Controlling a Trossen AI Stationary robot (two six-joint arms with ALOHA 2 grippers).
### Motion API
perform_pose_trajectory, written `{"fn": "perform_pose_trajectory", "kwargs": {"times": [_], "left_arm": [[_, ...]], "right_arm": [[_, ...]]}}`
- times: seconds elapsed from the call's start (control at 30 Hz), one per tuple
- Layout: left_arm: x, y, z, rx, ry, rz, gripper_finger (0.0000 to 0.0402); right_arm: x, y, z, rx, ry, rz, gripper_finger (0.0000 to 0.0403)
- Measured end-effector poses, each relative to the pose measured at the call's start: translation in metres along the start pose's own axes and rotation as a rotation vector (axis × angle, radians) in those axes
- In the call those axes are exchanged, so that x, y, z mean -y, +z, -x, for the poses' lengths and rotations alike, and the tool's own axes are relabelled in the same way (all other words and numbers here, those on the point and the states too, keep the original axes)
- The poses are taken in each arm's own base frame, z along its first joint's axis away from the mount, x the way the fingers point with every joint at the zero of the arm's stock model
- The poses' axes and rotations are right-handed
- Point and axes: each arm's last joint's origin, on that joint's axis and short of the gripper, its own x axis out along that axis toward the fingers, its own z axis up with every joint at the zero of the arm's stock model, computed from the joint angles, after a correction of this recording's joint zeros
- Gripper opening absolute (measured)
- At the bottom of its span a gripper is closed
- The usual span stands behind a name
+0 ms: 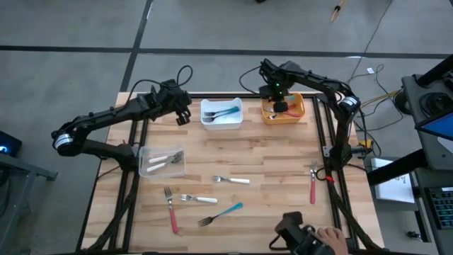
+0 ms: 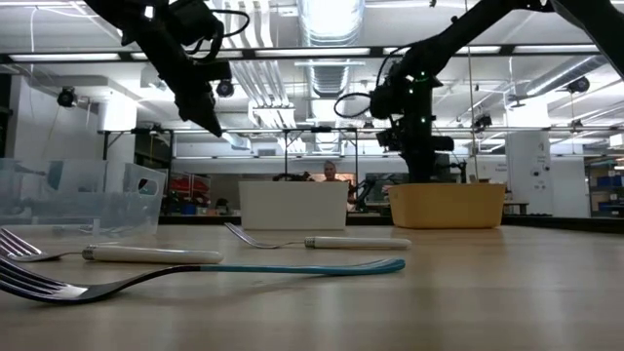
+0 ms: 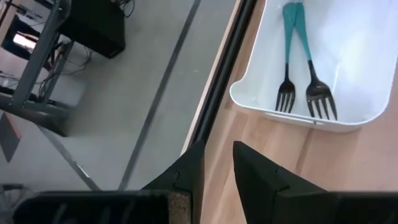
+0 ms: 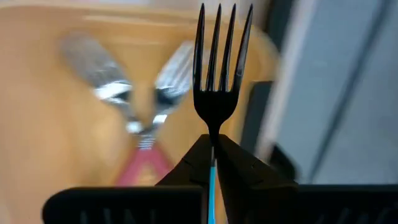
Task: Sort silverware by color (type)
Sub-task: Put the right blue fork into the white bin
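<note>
While the right gripper (image 4: 212, 152), closed on a teal-handled metal fork (image 4: 219, 74), hangs over the orange rectangular bin (image 1: 296, 113) of red-handled pieces, it should be carried to the white rectangular bin (image 1: 237, 120); the left gripper (image 3: 216, 163) waits slightly parted, empty.

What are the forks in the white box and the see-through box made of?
The two forks in the white bin look like shiny metal heads on smooth teal handles, probably plastic. The clear bin looks like see-through plastic: the table's wood shows through its walls. Its pale-handled silverware is too small to judge.
</note>
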Motion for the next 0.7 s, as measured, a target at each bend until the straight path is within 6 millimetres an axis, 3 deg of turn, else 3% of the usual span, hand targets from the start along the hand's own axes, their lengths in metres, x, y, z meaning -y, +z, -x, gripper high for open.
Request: {"fn": "perform_pose_trajectory", "kwargs": {"times": [0.27,0.5,0.7], "left_arm": [[0.002,0.0,0.0,0.009,-0.05,0.079,0.0066],[0.007,-0.009,0.004,-0.018,-0.126,0.138,0.0066],[0.012,-0.02,0.014,0.075,-0.168,0.203,0.0066]], "right_arm": [[0.009,0.025,0.029,0.085,-0.22,0.011,0.0009],[0.007,0.074,0.063,0.433,-0.353,0.085,0.0008],[-0.007,0.115,0.076,0.743,-0.387,0.213,0.0008]]}}
